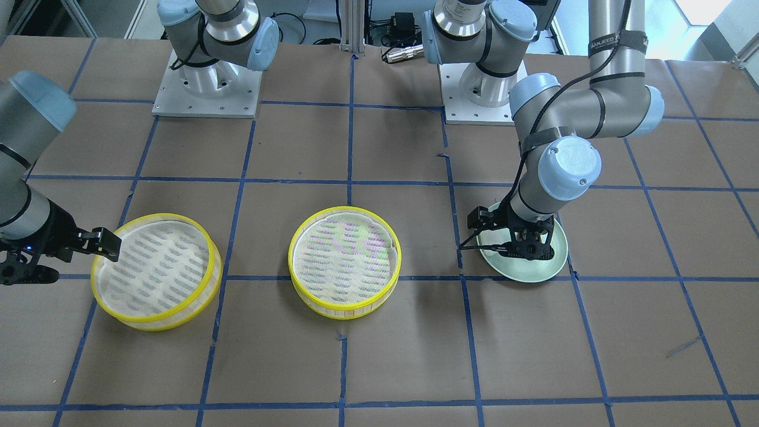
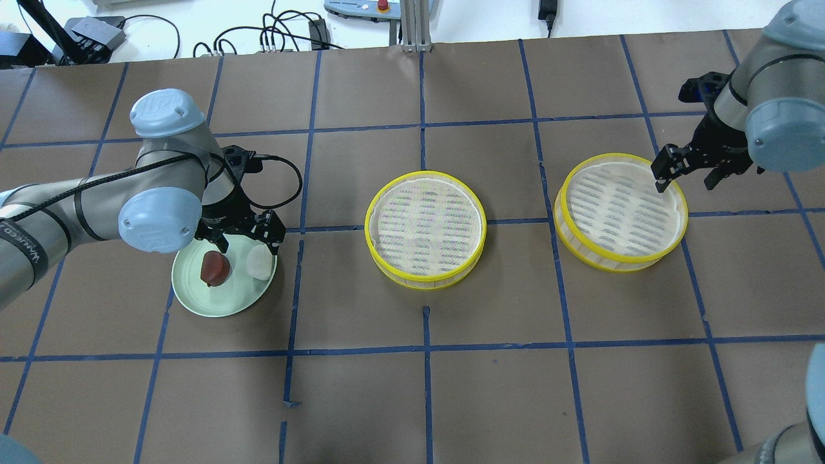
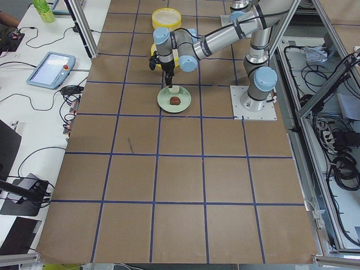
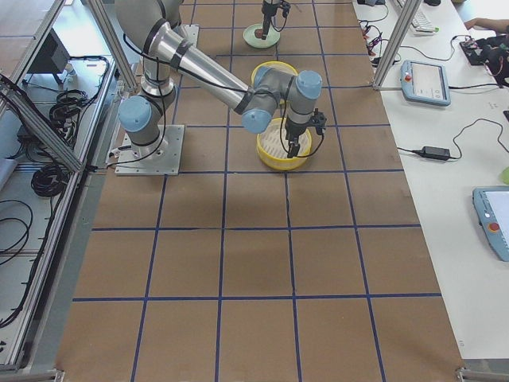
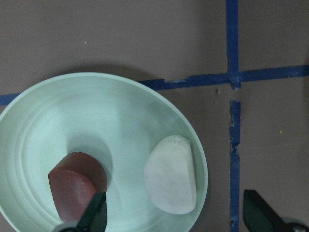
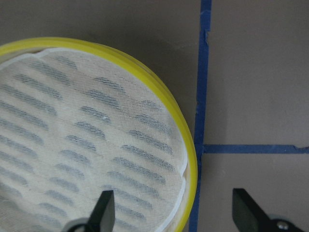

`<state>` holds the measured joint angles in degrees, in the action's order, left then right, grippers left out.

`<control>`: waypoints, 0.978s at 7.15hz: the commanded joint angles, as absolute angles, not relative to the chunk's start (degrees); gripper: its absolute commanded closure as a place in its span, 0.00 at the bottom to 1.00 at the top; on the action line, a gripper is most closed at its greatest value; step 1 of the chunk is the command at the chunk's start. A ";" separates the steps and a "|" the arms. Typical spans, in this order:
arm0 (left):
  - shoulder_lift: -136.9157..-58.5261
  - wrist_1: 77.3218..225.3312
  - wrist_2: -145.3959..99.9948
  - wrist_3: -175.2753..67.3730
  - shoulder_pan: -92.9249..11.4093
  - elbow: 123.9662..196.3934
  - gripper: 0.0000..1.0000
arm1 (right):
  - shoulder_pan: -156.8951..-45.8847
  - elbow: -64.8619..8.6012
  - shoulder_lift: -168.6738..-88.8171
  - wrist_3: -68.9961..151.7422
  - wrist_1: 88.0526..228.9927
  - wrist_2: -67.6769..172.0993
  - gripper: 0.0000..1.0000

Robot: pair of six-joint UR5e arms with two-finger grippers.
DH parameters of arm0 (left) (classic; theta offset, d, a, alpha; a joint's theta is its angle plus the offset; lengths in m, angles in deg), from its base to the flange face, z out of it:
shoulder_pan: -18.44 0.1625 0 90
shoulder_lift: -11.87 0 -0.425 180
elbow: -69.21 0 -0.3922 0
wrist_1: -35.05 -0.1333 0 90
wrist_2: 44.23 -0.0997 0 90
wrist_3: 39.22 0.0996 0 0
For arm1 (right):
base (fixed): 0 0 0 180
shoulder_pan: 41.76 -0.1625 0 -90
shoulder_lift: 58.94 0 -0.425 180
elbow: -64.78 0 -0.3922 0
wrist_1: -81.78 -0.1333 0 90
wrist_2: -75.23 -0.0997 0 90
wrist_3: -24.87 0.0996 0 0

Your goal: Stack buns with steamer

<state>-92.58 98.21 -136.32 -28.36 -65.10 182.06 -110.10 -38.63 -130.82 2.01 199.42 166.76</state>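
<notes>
A pale green plate (image 2: 193, 303) at the table's left holds a reddish-brown bun (image 2: 214, 269) and a white bun (image 2: 260, 263) side by side. My left gripper (image 2: 245, 240) is open just above them; in the left wrist view its fingertips (image 5: 96, 212) flank the white bun (image 5: 171, 174), with the brown bun (image 5: 77, 186) by the left finger. Two yellow-rimmed steamers with white mesh stand empty, one in the middle (image 2: 425, 229) and one at the right (image 2: 622, 209). My right gripper (image 2: 685, 183) is open, straddling the right steamer's rim (image 6: 190, 183).
Blue tape lines grid the brown table. The two arm bases (image 1: 204, 89) (image 1: 480, 89) stand at the robot's edge. Cables and boxes (image 2: 283, 35) lie beyond the far edge. The left arm's wrist (image 1: 569, 166) hangs over the plate (image 1: 533, 273).
</notes>
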 commanded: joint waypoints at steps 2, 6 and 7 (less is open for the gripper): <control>-93.42 97.89 -136.26 -28.67 -65.06 183.46 0.07 | -107.50 -41.48 -128.11 -0.70 204.47 166.73 0.54; -93.68 97.80 -136.26 -28.76 -65.06 184.44 0.69 | -107.50 -41.13 -128.11 -0.62 204.73 166.11 0.93; -93.68 97.71 -136.17 -30.50 -65.06 184.00 0.99 | -107.50 -41.04 -128.11 -0.70 204.73 166.11 0.93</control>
